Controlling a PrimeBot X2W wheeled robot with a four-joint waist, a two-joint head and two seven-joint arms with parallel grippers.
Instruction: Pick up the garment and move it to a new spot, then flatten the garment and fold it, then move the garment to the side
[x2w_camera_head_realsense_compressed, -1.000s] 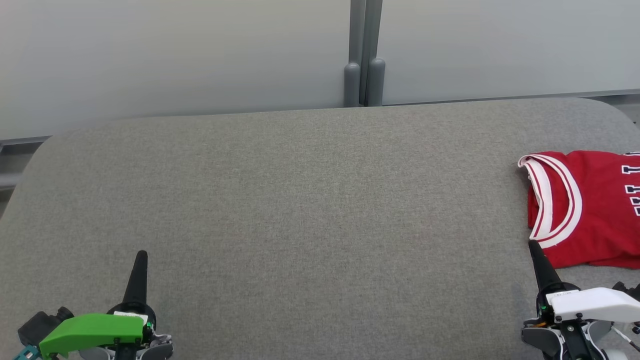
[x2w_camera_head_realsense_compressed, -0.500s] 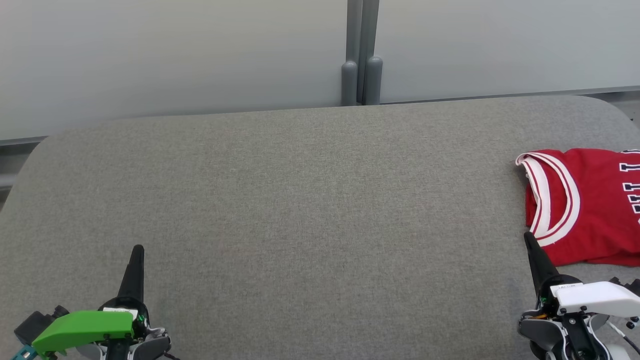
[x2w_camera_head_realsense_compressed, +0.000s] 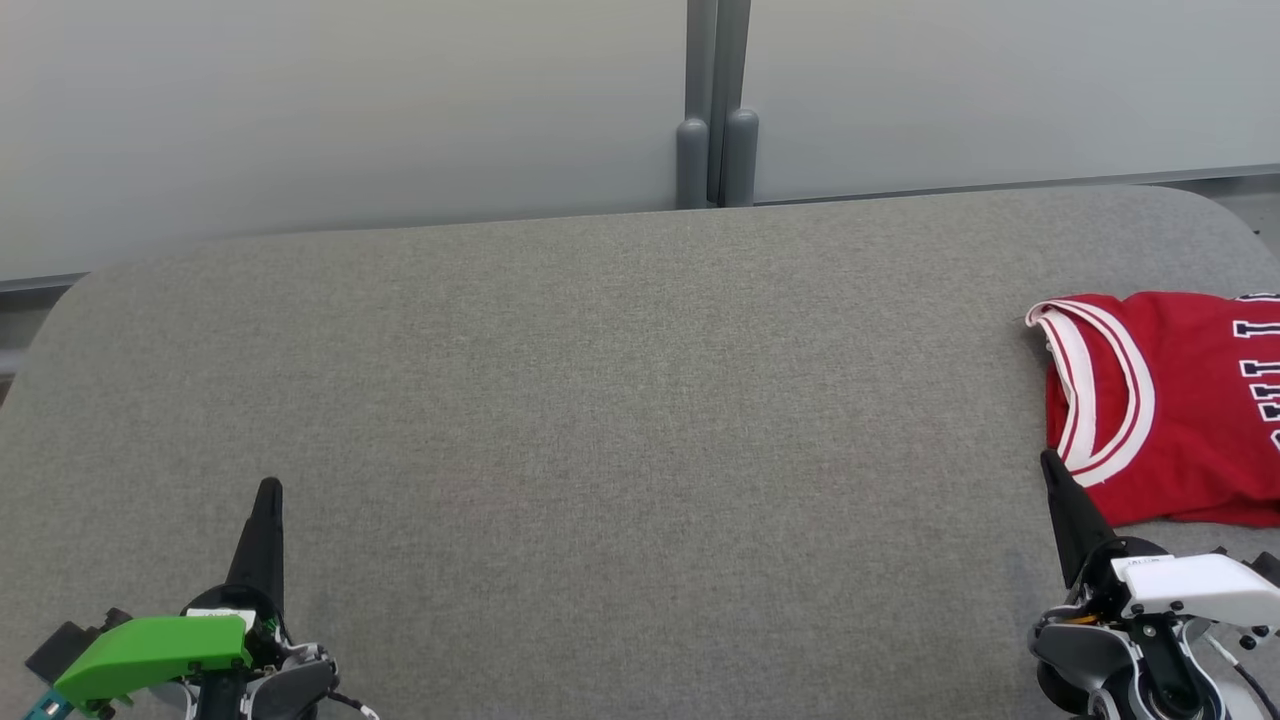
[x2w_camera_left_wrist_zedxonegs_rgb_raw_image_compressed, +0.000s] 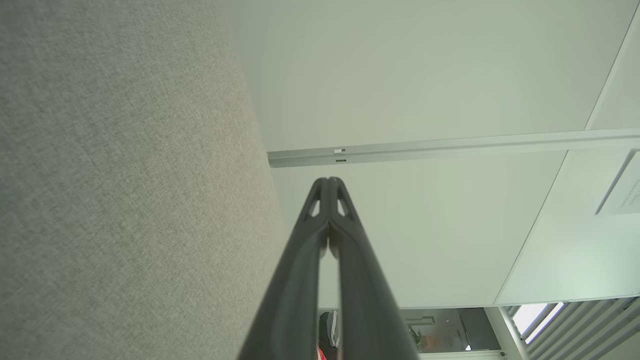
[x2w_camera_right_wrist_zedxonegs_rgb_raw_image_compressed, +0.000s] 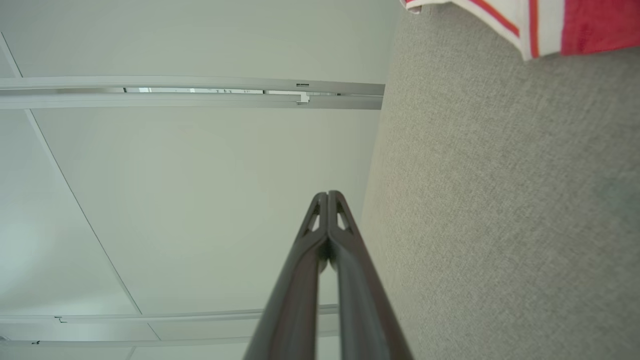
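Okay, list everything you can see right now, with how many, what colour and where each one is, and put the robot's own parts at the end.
jersey: one, red with white trim and lettering, lying at the table's right end, cut off by the head view's right edge
table: one, grey fabric top with rounded corners, spanning the head view
wall panels: two, pale grey, behind the table
posts: two, grey, side by side where the panels meet
left gripper: one, dark fingers under a green cover, lower left, shut
right gripper: one, dark fingers under a white cover, lower right, shut, tip by the jersey's near edge
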